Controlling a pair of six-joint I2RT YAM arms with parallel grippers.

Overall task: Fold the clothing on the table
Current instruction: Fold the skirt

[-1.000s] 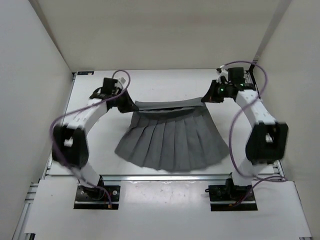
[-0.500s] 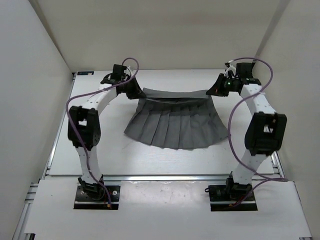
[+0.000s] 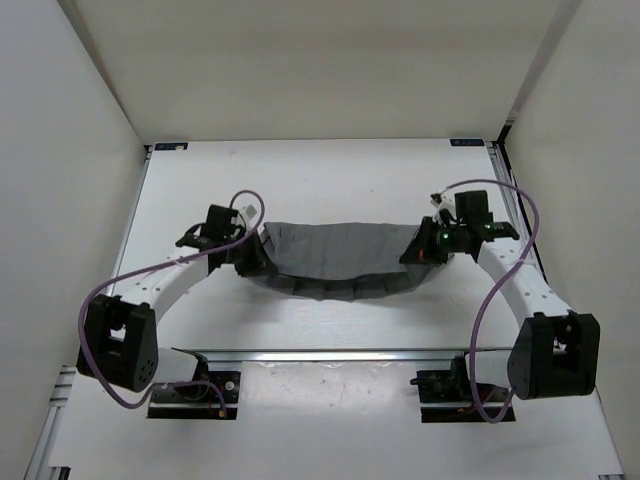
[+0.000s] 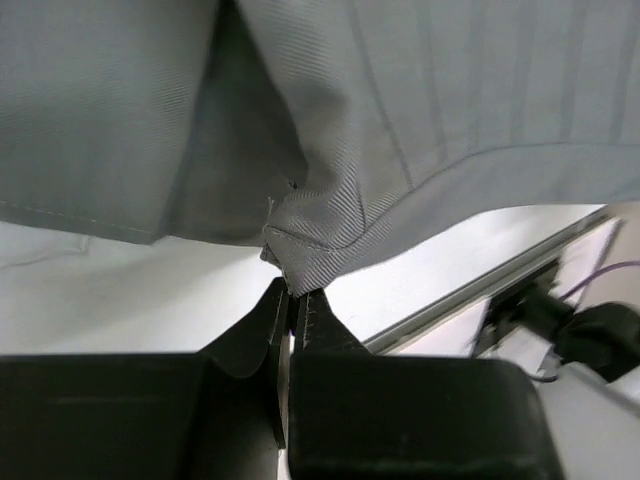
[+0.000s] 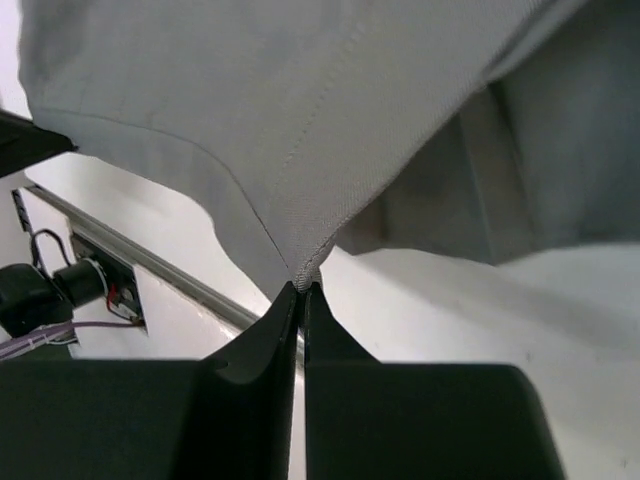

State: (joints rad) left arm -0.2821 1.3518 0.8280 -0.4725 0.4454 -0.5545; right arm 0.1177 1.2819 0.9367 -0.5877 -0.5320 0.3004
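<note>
Pleated grey clothing [image 3: 340, 252] sagging over the near half of the desk [image 3: 330, 180], one corner pinched tight in the left end effector [image 4: 292, 297], the other in the right end effector [image 5: 303, 288]

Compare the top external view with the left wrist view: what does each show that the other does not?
Only the top external view shows the right gripper and the whole clothing strung between the grippers over the table. Only the left wrist view shows how the left gripper pinches a bunched corner of the fabric. Both show the grey pleated clothing and white table.
</note>
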